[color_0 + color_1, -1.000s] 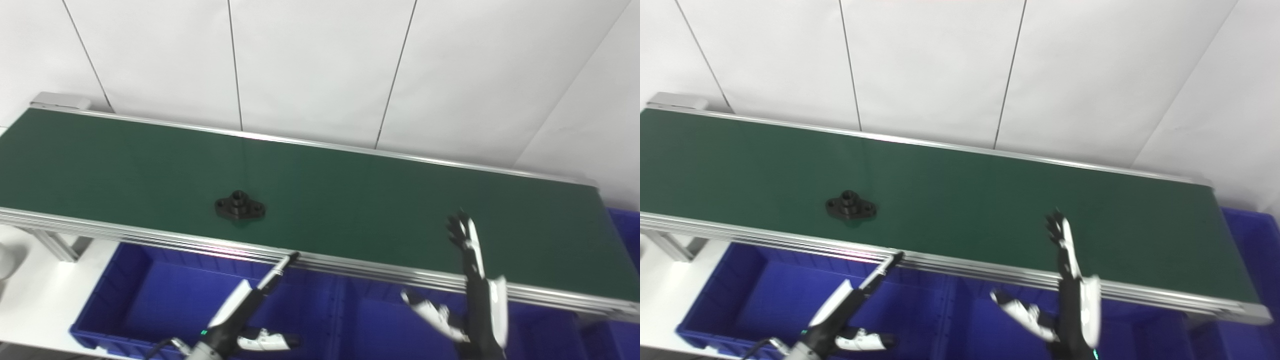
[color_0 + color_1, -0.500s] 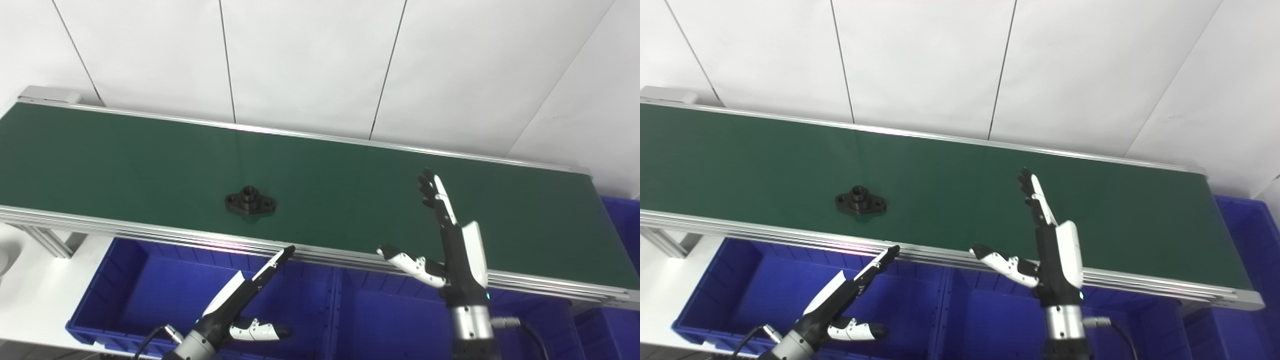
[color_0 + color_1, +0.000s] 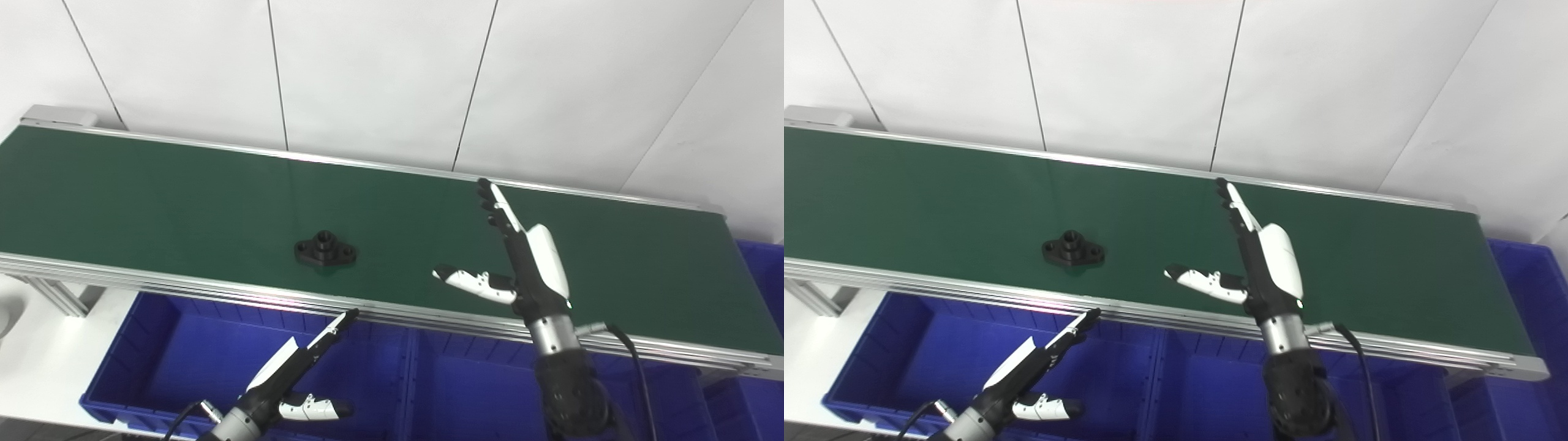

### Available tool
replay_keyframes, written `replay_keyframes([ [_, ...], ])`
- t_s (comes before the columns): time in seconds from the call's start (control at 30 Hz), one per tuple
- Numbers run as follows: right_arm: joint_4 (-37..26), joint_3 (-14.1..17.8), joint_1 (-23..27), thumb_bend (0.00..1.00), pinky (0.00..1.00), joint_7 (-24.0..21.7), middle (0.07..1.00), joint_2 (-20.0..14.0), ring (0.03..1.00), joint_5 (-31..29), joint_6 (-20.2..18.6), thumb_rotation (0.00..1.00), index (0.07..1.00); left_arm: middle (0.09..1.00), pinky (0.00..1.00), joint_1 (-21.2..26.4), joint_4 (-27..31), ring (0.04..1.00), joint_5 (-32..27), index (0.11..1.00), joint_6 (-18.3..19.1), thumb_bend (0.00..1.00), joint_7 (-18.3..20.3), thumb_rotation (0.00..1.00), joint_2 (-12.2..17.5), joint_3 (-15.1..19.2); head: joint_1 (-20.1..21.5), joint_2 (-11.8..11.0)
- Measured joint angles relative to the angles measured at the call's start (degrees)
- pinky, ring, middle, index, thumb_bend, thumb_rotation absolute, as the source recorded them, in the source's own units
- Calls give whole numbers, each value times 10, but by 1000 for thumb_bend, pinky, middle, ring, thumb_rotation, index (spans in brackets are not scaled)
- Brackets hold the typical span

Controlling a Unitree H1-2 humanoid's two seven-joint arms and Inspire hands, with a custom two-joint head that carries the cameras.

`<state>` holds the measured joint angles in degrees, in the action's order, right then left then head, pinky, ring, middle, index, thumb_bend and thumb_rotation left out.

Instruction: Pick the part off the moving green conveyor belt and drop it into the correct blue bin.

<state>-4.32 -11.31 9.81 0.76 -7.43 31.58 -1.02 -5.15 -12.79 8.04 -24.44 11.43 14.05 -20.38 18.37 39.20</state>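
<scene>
A black flanged part (image 3: pixel 325 249) with a raised centre hub lies flat on the green conveyor belt (image 3: pixel 153 196), near its front edge; it also shows in the right eye view (image 3: pixel 1073 250). My right hand (image 3: pixel 517 260) is open and empty, fingers straight and thumb spread, held over the belt to the right of the part and well apart from it. My left hand (image 3: pixel 300 380) is open and empty, low in front of the belt, over the left blue bin (image 3: pixel 184 343).
A row of blue bins runs below the belt's front rail: a second bin (image 3: pixel 471 392) in the middle and another (image 3: pixel 759 269) at the far right end. A white panelled wall stands behind the belt. A white tabletop (image 3: pixel 37 361) lies at the lower left.
The part has travelled rightward along the belt. My right hand has risen from the belt's front edge and moved left and farther over the belt, staying open. The left hand has barely moved.
</scene>
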Motion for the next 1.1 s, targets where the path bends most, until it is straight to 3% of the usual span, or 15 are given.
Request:
replay_keyframes([
  [0.3, 79, -21, 45, 794, 758, -6, 914, -1, 859, 16, -3, 540, 953, 1000, 935, 1, -7, 1000, 7, 1000, 0, 773, 8, 699, -13, 9, -5, -5],
  [0.6, 133, -47, 108, 798, 790, -29, 898, -3, 863, 30, -7, 536, 964, 1000, 927, 9, -23, 1000, 13, 1000, 0, 769, 10, 697, -13, 12, -4, -11],
  [1.1, 221, -98, 184, 815, 793, -59, 896, -5, 863, 47, -7, 471, 930, 1000, 923, 13, -23, 1000, 27, 1000, -1, 753, 8, 689, -9, -8, -5, -11],
])
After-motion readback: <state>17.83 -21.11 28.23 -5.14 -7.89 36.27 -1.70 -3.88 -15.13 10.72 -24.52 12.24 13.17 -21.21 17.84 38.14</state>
